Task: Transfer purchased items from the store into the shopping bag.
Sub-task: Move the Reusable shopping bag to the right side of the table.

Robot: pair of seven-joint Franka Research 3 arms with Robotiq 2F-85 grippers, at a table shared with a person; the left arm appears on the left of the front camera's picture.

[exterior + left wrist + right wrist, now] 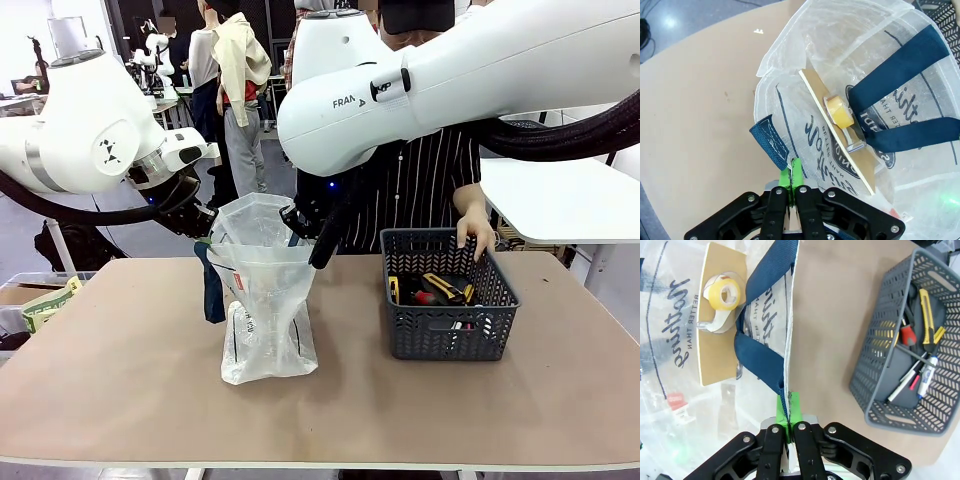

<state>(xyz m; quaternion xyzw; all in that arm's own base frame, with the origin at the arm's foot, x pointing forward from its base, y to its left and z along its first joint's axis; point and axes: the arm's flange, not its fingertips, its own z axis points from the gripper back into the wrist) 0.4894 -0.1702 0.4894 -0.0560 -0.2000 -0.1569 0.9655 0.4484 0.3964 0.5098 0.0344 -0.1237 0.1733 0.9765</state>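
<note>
Standing on the table (120,350), left of the basket (450,335), the bag (268,300) is translucent white plastic with navy handles (910,55) and dark script print. The left gripper (791,170) is pinched tight on its rim, and the right gripper (788,402) is clamped on the opposite rim. Carded tape (839,111) lies inside. The items (432,290) in the basket are a yellow-black knife, a red-handled tool and possibly pens. A hand (476,232) rests on the basket's far rim.

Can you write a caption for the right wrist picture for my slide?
Right gripper pinching the edge of the shopping bag; tape dispenser inside, grey basket of tools alongside.
</note>
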